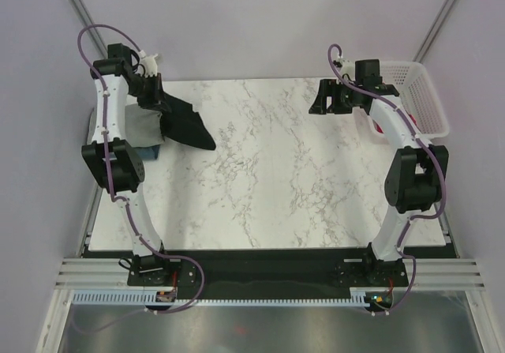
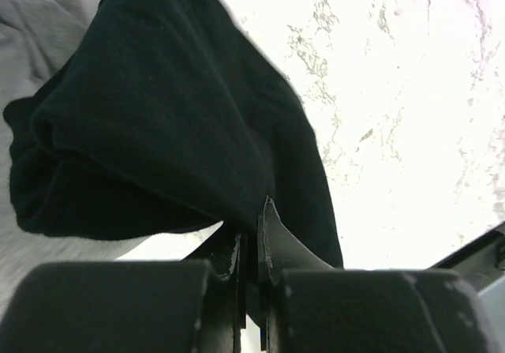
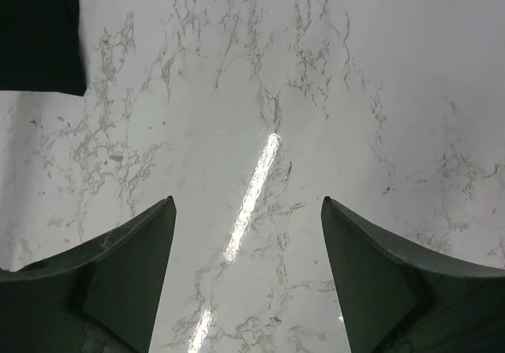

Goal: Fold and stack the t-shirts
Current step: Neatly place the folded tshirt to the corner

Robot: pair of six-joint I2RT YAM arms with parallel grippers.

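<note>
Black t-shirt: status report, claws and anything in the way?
Left claw shut on black t-shirt, far left of table. Right claw open, empty. Grey t-shirt lies close beside the black one; basket off right, clear of it.

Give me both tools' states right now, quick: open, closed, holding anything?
Left tool: closed, pinching the black t-shirt.
Right tool: open, holding nothing, above the marble table.

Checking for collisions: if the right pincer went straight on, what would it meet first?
Probably the bare marble table. Nothing lies ahead of the open right pincer, and the black t-shirt sits off to one side.
</note>
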